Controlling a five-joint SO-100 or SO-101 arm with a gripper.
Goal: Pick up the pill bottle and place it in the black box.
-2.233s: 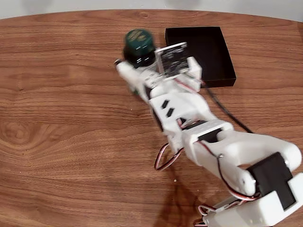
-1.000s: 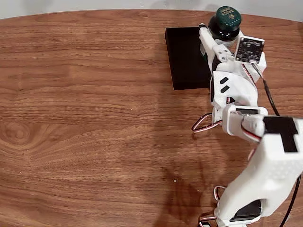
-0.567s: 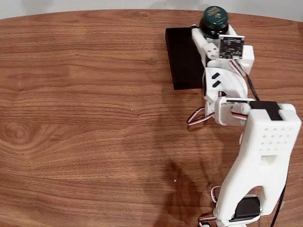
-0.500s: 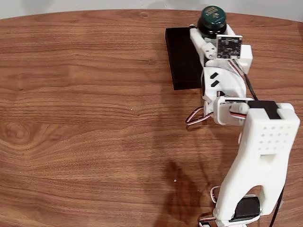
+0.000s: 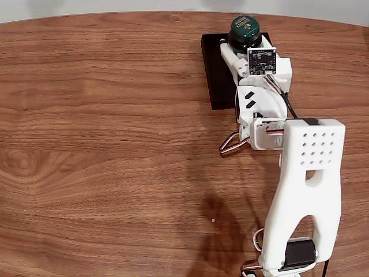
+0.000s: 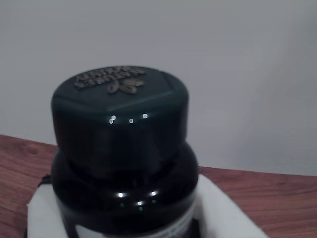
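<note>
The dark green pill bottle (image 5: 244,30) stands upright in my gripper (image 5: 245,45), held above the far part of the black box (image 5: 218,75) in the fixed view. My gripper is shut on the bottle, its white fingers (image 5: 226,51) hugging the bottle's body. In the wrist view the pill bottle (image 6: 121,148) looms close, its green cap (image 6: 119,111) with raised lettering on top, and white fingers (image 6: 220,213) flank its lower body. My white arm (image 5: 305,173) covers the right part of the box.
A brown wooden table (image 5: 104,144) spreads wide to the left of the box. A pale wall (image 6: 223,59) rises just beyond the table's far edge. Red and white cables (image 5: 230,143) loop beside the arm's middle joint.
My gripper has carried the bottle from the table left of the box, over to its right far edge, then back left above the box.
</note>
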